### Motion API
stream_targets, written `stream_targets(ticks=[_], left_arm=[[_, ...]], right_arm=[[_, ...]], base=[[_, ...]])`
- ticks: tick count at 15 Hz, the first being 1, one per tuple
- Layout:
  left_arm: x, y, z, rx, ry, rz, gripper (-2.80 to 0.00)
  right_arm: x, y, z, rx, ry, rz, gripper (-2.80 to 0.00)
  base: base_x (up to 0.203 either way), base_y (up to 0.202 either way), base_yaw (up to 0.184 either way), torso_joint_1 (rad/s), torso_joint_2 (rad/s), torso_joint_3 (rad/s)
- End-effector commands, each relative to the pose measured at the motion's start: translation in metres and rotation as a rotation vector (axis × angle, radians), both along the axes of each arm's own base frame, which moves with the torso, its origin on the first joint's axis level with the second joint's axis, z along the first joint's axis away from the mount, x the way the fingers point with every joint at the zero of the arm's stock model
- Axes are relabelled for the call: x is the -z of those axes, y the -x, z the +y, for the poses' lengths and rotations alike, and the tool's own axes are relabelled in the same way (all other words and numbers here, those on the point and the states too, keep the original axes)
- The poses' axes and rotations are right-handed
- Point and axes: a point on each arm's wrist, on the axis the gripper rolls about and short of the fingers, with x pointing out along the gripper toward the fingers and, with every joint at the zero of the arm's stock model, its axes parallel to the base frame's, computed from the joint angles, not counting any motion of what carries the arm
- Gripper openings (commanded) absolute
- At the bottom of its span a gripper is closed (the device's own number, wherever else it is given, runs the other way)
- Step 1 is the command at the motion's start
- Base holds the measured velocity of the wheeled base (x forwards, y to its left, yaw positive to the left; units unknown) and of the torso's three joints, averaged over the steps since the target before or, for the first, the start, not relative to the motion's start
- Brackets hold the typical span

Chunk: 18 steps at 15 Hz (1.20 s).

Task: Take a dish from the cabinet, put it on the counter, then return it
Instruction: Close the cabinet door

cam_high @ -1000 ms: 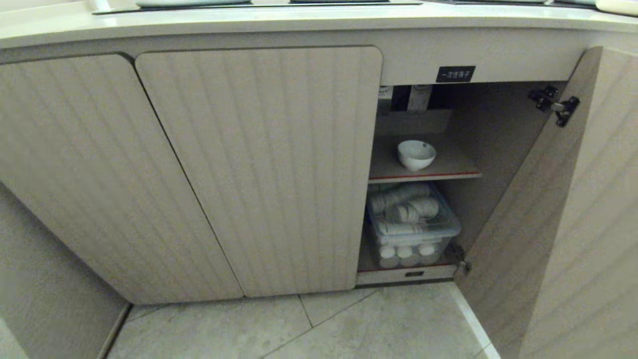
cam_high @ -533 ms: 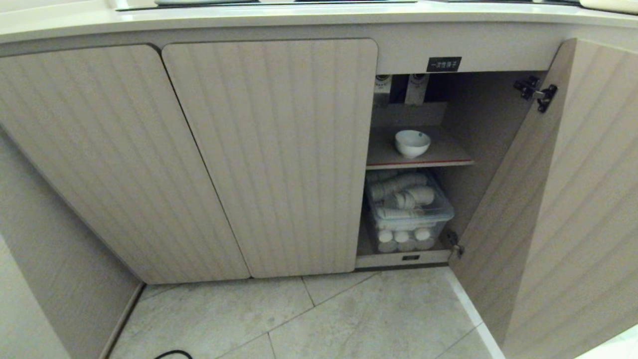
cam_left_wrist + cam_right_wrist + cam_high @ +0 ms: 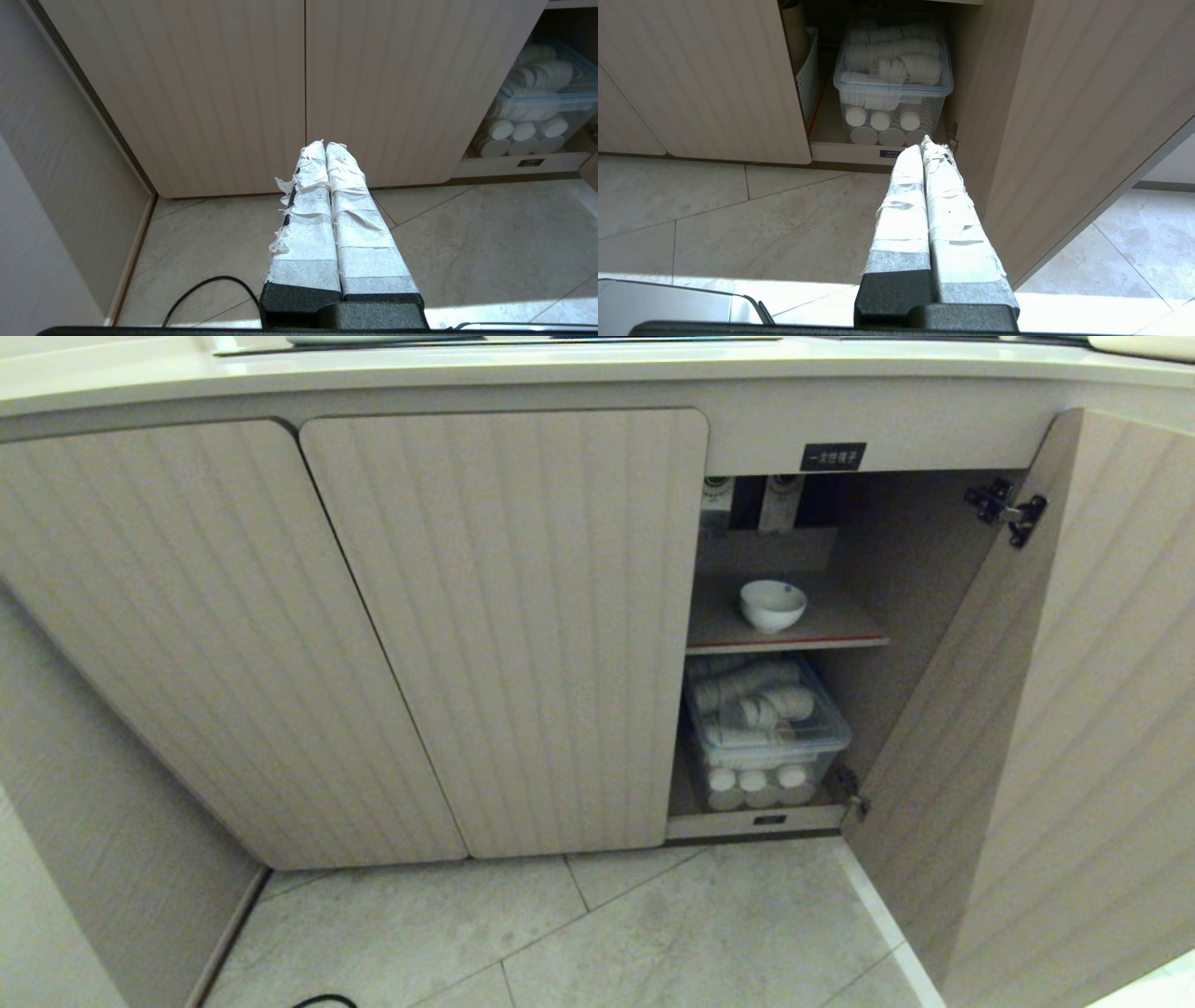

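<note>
Head view: the cabinet [image 3: 504,616] fills the frame, its right-hand door [image 3: 1055,709] swung open at the right edge. On the upper shelf [image 3: 831,630], right of centre, the dish [image 3: 773,605] sits upright and alone. Below it, a clear bin [image 3: 766,737] of white cups takes the lower shelf. The counter [image 3: 467,364] runs along the top edge. Neither arm shows here.

Left wrist view: the left gripper [image 3: 325,145] is at centre frame, taped fingers pressed together and holding nothing, aimed at the closed doors above the floor [image 3: 467,242]. The bin shows at upper right.

Right wrist view: the right gripper [image 3: 923,142] is at centre, likewise pressed together and empty, its tips pointing toward the bin [image 3: 892,84] at top centre, with the open door [image 3: 1064,116] along the right.

Judging by this, the task looks finished: the dish is back on the shelf and the robot has backed off. No next move is called for: the arms can stay still and the dish can stay on the upper shelf.
</note>
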Motion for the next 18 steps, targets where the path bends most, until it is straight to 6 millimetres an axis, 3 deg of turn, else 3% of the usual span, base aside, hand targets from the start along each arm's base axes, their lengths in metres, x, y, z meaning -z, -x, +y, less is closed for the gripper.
stream_targets(ticks=[1, 18], left_arm=[[0.0001, 0.0, 0.0, 0.0, 0.001, 0.0, -2.8], [-0.0001, 0.0, 0.0, 0.0, 0.001, 0.0, -2.8]], right_arm=[[-0.0001, -0.0001, 0.0, -0.001, 0.001, 0.001, -2.8], [-0.0001, -0.0001, 0.0, -0.001, 0.001, 0.001, -2.8]], base=[[0.0, 0.0, 0.0, 0.0, 0.0, 0.0], [0.0, 0.0, 0.0, 0.0, 0.0, 0.0]])
